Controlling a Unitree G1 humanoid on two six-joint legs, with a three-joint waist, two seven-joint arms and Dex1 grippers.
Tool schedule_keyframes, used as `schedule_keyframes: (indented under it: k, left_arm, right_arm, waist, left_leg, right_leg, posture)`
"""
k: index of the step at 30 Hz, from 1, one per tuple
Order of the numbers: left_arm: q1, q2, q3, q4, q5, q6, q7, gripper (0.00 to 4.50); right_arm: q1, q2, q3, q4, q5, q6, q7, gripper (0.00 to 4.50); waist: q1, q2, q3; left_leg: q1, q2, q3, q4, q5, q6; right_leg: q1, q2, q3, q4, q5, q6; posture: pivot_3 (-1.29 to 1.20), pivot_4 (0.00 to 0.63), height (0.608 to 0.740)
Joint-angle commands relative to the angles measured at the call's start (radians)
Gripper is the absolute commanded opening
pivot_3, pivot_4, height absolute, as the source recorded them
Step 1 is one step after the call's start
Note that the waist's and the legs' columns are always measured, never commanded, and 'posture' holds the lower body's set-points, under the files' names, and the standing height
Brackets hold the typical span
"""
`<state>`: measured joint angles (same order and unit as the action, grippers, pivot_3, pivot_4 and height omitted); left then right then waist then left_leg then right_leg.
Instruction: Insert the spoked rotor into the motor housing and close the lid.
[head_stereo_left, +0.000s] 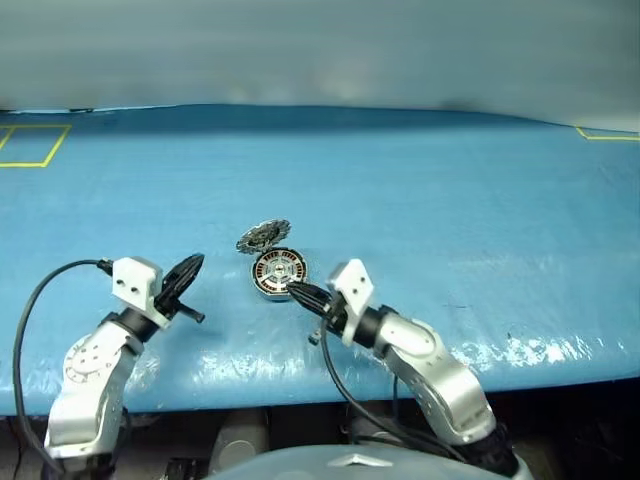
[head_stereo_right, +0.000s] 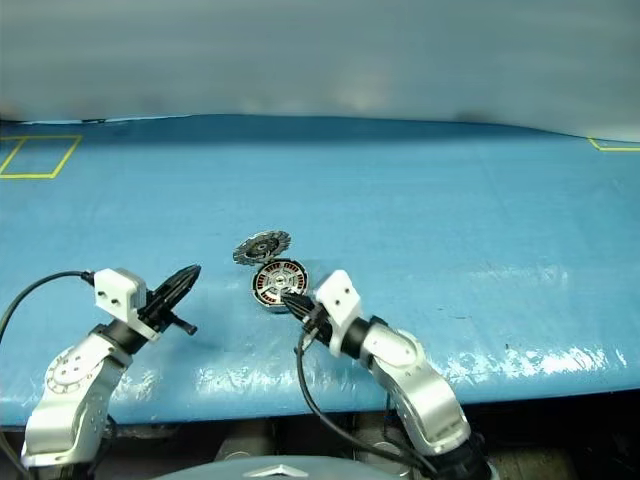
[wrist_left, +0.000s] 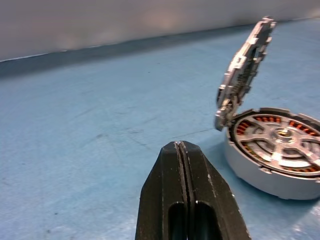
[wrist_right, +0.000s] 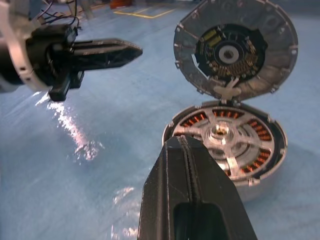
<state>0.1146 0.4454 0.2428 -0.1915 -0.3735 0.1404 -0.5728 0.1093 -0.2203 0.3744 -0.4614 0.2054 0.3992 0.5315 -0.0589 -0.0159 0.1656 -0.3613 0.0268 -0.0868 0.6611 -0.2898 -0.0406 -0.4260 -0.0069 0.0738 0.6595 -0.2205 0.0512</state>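
The motor housing (head_stereo_left: 278, 275) is a round grey cup on the blue table, with copper windings showing inside. The spoked rotor (wrist_right: 220, 132) lies in it, silvery spokes and hub over the windings. The lid (head_stereo_left: 263, 236) stands tilted up and open, hinged at the housing's far rim, with its toothed rim visible (wrist_right: 235, 50). My right gripper (head_stereo_left: 293, 288) is shut and empty, its tip just in front of the housing's near edge. My left gripper (head_stereo_left: 196, 261) is shut and empty, off to the housing's left and pointing toward it.
Yellow tape outlines mark the table's far left (head_stereo_left: 30, 145) and far right (head_stereo_left: 610, 133) corners. The table's front edge (head_stereo_left: 300, 385) runs just under both arms. A black cable (head_stereo_left: 40, 290) loops from the left wrist.
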Motion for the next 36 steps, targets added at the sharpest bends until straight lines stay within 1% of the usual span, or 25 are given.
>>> schedule_keyframes:
  k: [1, 3, 7, 11, 14, 17, 21, 24, 31, 36]
  left_arm:
    - [-0.095, 0.033, 0.020, 0.085, -0.036, 0.018, -0.047, 0.02]
    - [-0.182, 0.045, 0.015, 0.169, -0.054, 0.039, -0.081, 0.02]
    - [-0.347, 0.071, -0.021, 0.324, -0.082, 0.088, -0.203, 0.02]
    - [-0.511, 0.095, -0.068, 0.475, -0.125, 0.193, -0.375, 0.02]
    - [-0.608, 0.098, -0.106, 0.576, -0.109, 0.216, -0.458, 0.02]
    - [-0.691, 0.086, -0.145, 0.672, -0.074, 0.207, -0.500, 0.02]
    - [-0.752, 0.075, -0.201, 0.741, -0.047, 0.229, -0.582, 0.02]
    - [-0.770, 0.075, -0.248, 0.758, -0.028, 0.255, -0.644, 0.02]
    - [-0.766, 0.046, -0.290, 0.736, -0.017, 0.295, -0.696, 0.02]
    - [-0.755, 0.038, -0.302, 0.699, -0.021, 0.321, -0.716, 0.02]
  right_arm:
    - [0.063, -0.011, -0.006, -0.024, -0.029, -0.123, -0.022, 0.00]
    - [0.103, -0.002, -0.022, 0.022, -0.054, -0.189, -0.060, 0.00]
    - [0.141, 0.018, -0.044, 0.094, -0.079, -0.274, -0.107, 0.00]
    - [0.148, 0.036, -0.052, 0.124, -0.091, -0.302, -0.135, 0.00]
    - [0.139, 0.038, -0.053, 0.137, -0.106, -0.306, -0.145, 0.00]
    - [0.130, 0.045, -0.057, 0.142, -0.108, -0.307, -0.156, 0.00]
    - [0.126, 0.049, -0.054, 0.143, -0.112, -0.305, -0.165, 0.00]
    - [0.129, 0.053, -0.050, 0.140, -0.117, -0.303, -0.170, 0.00]
    - [0.130, 0.058, -0.050, 0.151, -0.111, -0.312, -0.163, 0.00]
    - [0.144, 0.057, -0.056, 0.180, -0.094, -0.358, -0.138, 0.00]
  waist:
    - [-0.004, 0.000, 0.000]
    - [-0.005, -0.001, 0.000]
    - [-0.003, -0.002, 0.000]
    - [-0.002, -0.002, 0.001]
    - [-0.004, -0.003, 0.001]
    - [-0.006, -0.003, 0.001]
    - [-0.004, -0.003, 0.001]
    - [-0.005, -0.003, 0.001]
    - [-0.003, -0.003, 0.001]
    - [-0.003, -0.003, 0.001]
  left_leg:
    - [0.000, 0.000, 0.000, 0.000, 0.000, 0.000]
    - [0.001, 0.000, 0.001, 0.001, 0.000, 0.000]
    - [0.001, 0.000, 0.001, 0.001, 0.000, 0.000]
    - [0.000, -0.001, 0.000, 0.000, 0.000, 0.000]
    - [0.000, -0.001, 0.000, 0.000, 0.000, 0.000]
    - [0.000, -0.001, 0.000, 0.000, 0.000, 0.000]
    - [-0.001, -0.001, 0.000, 0.000, 0.000, 0.000]
    - [-0.001, -0.001, 0.000, 0.000, 0.000, 0.000]
    - [-0.001, -0.001, 0.000, 0.000, 0.000, 0.000]
    - [-0.001, -0.001, 0.000, 0.001, 0.000, 0.000]
  right_leg:
    - [0.000, 0.000, 0.000, 0.000, 0.000, 0.000]
    - [0.000, 0.000, 0.001, 0.000, 0.000, 0.000]
    - [0.001, 0.000, 0.001, 0.000, 0.000, 0.000]
    - [0.001, 0.000, 0.000, 0.000, 0.001, 0.001]
    - [0.000, 0.000, 0.000, 0.000, 0.001, 0.001]
    - [0.000, 0.000, 0.000, 0.000, 0.001, 0.001]
    - [0.000, 0.000, 0.001, 0.000, 0.001, 0.001]
    - [0.000, 0.000, 0.001, 0.000, 0.001, 0.001]
    - [0.000, 0.000, 0.001, 0.000, 0.001, 0.001]
    - [0.000, 0.000, 0.001, 0.000, 0.001, 0.001]
  posture:
    - [0.00, 0.150, 0.740]
    - [0.00, 0.150, 0.740]
    - [0.00, 0.150, 0.740]
    - [0.00, 0.150, 0.740]
    - [0.00, 0.150, 0.740]
    - [0.00, 0.150, 0.740]
    - [0.00, 0.150, 0.740]
    - [0.00, 0.150, 0.740]
    - [0.00, 0.150, 0.740]
    - [0.00, 0.150, 0.740]
